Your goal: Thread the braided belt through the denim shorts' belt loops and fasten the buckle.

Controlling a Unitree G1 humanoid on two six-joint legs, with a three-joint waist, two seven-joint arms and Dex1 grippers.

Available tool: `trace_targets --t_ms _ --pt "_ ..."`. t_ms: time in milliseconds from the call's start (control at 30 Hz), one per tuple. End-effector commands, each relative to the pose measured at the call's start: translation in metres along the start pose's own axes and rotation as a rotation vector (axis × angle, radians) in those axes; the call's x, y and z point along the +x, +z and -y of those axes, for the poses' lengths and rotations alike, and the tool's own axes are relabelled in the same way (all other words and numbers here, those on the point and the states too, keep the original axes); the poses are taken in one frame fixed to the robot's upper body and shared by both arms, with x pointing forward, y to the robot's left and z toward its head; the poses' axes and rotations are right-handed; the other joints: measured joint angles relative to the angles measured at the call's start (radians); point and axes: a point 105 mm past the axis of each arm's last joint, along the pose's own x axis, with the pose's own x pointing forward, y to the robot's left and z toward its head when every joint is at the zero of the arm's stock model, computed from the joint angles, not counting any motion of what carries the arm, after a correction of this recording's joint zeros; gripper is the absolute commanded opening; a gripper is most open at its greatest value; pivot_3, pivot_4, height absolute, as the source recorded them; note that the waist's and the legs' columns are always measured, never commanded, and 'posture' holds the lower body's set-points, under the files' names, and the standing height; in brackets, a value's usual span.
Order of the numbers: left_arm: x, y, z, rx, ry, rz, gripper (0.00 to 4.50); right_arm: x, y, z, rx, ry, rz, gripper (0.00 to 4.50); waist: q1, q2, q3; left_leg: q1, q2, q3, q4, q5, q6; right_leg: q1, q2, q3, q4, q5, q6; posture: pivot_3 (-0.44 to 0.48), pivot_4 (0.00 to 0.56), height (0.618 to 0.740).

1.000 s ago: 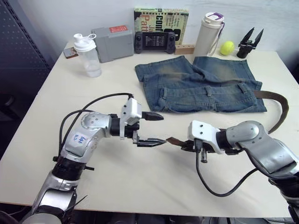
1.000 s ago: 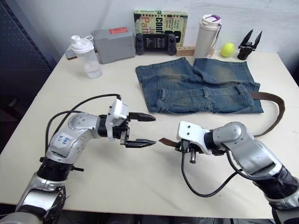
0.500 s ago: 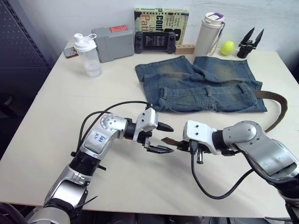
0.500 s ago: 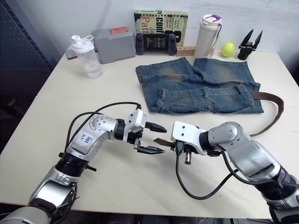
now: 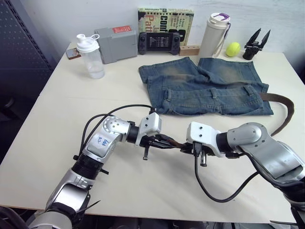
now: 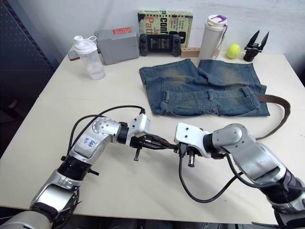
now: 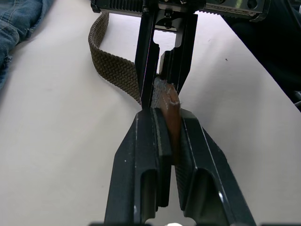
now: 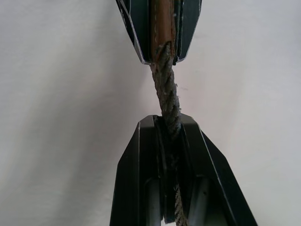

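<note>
Both jaws clamp braided belt (image 7: 172, 113) end.

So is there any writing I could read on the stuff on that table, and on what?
"Pat", cut off, and larger letters like "COM": the book at the back.
Red label on the grey box: too small to read.
Blue scribble on the left arm's sticker: not legible.
Nothing else readable.

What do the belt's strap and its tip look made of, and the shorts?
The braided belt: woven olive-brown cord or fabric, matte, with a visible plaited weave. Its tip, pinched between the left gripper's fingers, is a smooth brown tab, likely leather or imitation. The denim shorts: faded blue denim with paler worn patches and stitched seams.
</note>
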Motion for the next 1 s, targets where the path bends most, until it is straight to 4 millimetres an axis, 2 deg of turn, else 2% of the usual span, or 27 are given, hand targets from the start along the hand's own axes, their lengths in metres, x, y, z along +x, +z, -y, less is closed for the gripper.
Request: trace_targets --t_ms 33,67,167,200,300,400,467,567,667,700,833,933,1000 --pt "0.001 0.007 0.001 0.028 0.004 0.018 0.0 -0.006 0.011 0.007 -0.031 -0.05 0.04 0.89 0.0 0.0 0.0 0.0 0.0 0.0 0.0 0.0 0.0 0.0 0.0 0.0 0.0 0.0 0.0 0.0 0.15 0.731" --pt "0.002 0.006 0.001 0.022 0.007 0.022 0.0 -0.008 0.013 0.008 -0.023 -0.057 0.057 1.16 0.0 0.0 0.0 0.0 0.0 0.0 0.0 0.0 0.0 0.0 0.0 0.0 0.0 0.0 0.0 0.0 0.15 0.731" --pt "0.001 0.004 0.002 -0.011 0.023 0.039 0.0 -0.02 0.021 0.018 0.062 -0.128 0.135 2.56 0.0 0.0 0.0 0.0 0.0 0.0 0.0 0.0 0.0 0.0 0.0 0.0 0.0 0.0 0.0 0.0 0.15 0.731" --pt "0.001 0.004 0.001 -0.03 0.037 0.049 0.0 -0.028 0.019 0.022 0.098 -0.158 0.151 2.9 0.001 0.0 0.0 0.0 0.0 0.0 0.0 0.0 0.0 0.0 0.0 0.0 0.0 0.0 0.0 0.0 0.15 0.731" --pt "-0.006 0.006 0.0 -0.138 0.108 0.122 0.0 -0.062 0.012 0.032 0.284 -0.259 0.251 4.32 0.005 0.0 0.0 -0.001 -0.001 -0.001 0.0 0.0 0.0 0.0 -0.001 -0.001 0.001 0.0 0.0 0.0 0.15 0.731" --pt "-0.014 0.01 -0.004 -0.32 0.224 0.242 0.0 -0.086 0.014 0.016 0.496 -0.212 0.453 4.42 0.004 0.0 0.0 -0.002 -0.001 -0.002 0.0 0.0 0.001 0.0 -0.001 -0.002 0.001 0.0 0.0 0.0 0.15 0.731" --pt "-0.017 0.012 -0.004 -0.396 0.265 0.287 0.0 -0.092 0.016 0.006 0.58 -0.167 0.547 4.42 0.003 0.0 0.0 -0.001 0.0 -0.006 0.0 0.0 0.001 0.0 0.0 -0.002 0.002 0.0 0.0 0.0 0.15 0.731" --pt "-0.022 0.022 0.004 -0.555 0.256 0.432 0.0 -0.077 0.01 -0.026 0.756 -0.036 0.661 4.42 0.002 -0.001 -0.001 0.0 -0.001 -0.008 -0.001 0.0 0.001 0.0 -0.001 0.001 0.003 0.0 0.0 0.0 0.15 0.731" --pt "-0.026 0.03 0.007 -0.663 0.247 0.529 0.0 -0.062 0.015 -0.043 0.871 0.047 0.806 4.42 -0.001 -0.001 -0.001 0.003 0.0 -0.009 -0.003 0.0 0.001 0.001 -0.001 0.003 0.004 0.0 0.0 0.0 0.15 0.731" --pt "-0.027 0.031 0.007 -0.686 0.252 0.54 0.0 -0.06 0.017 -0.044 0.889 0.055 0.831 4.42 -0.002 0.0 0.0 0.003 0.0 -0.008 -0.003 0.0 0.001 0.001 -0.001 0.004 0.005 0.0 0.0 0.0 0.15 0.731" --pt "-0.029 0.043 0.014 -0.75 0.183 0.631 0.0 -0.026 0.009 -0.048 1.153 0.026 0.911 4.42 -0.004 -0.001 -0.001 0.006 -0.001 -0.005 -0.003 0.001 0.001 0.002 0.0 0.009 0.005 0.0 0.0 0.0 0.15 0.731" --pt "-0.029 0.045 0.02 -0.768 0.155 0.633 0.0 -0.021 0.017 -0.035 1.27 0.003 1.088 4.42 -0.011 0.0 -0.001 0.006 -0.001 -0.003 -0.004 0.0 0.001 -0.001 0.001 0.012 0.005 0.0 0.0 0.0 0.15 0.731" --pt "-0.029 0.046 0.021 -0.778 0.152 0.638 0.0 -0.02 0.013 -0.02 1.385 -0.041 1.194 4.42 -0.012 -0.001 -0.001 0.006 -0.003 -0.002 -0.003 0.001 0.001 -0.001 0.0 0.015 0.005 0.0 0.0 0.0 0.15 0.731"
